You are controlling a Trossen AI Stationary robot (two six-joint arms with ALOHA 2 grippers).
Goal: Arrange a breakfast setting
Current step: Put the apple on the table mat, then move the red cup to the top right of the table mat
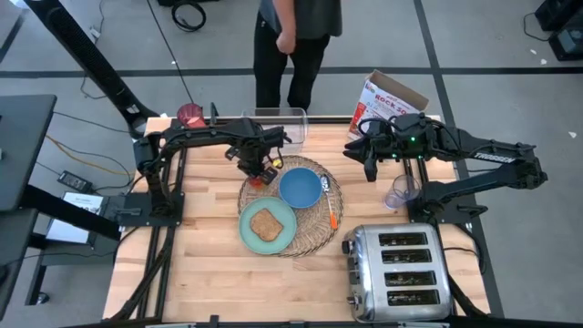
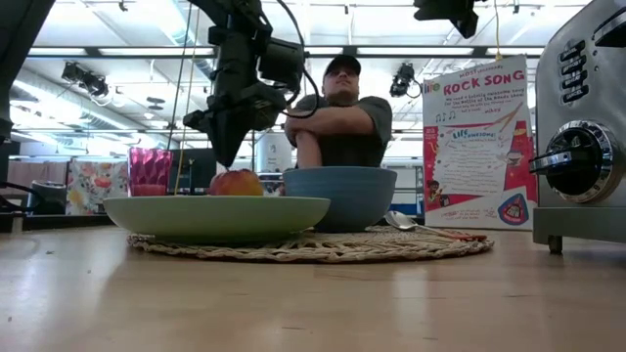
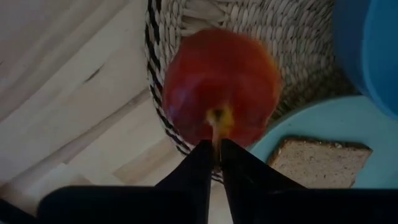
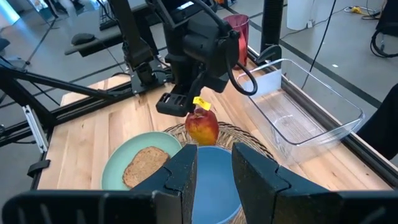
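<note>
The wicker placemat (image 1: 314, 239) lies mid-table. On it sit the mint-green plate (image 1: 248, 233) with the toast slice (image 1: 266, 224), the blue bowl (image 1: 301, 187) and the orange-handled utensil (image 1: 332, 215). The red-yellow apple (image 1: 265, 176) is at the mat's far-left edge. My left gripper (image 1: 258, 168) stands right over it, shut on its stem. The red cup (image 1: 191, 115) stands at the far left corner. My right gripper (image 1: 360, 153) is open and empty above the table, to the right of the bowl. My left gripper pinches the apple's yellowish stem (image 3: 216, 132) between its two fingertips (image 3: 200, 163). The fingers come from above, pointing down. The apple (image 4: 202, 127) is upright below them at the placemat's edge (image 3: 163, 127). I cannot tell whether it rests there or hangs just clear.
A clear plastic tub (image 1: 276, 124) lies at the far edge and a chrome toaster (image 1: 399, 271) at the near right. A clear cup (image 1: 398, 193) and an upright "Rock Song" booklet (image 1: 390, 100) are at the right. A person (image 1: 296, 46) stands beyond the far edge.
</note>
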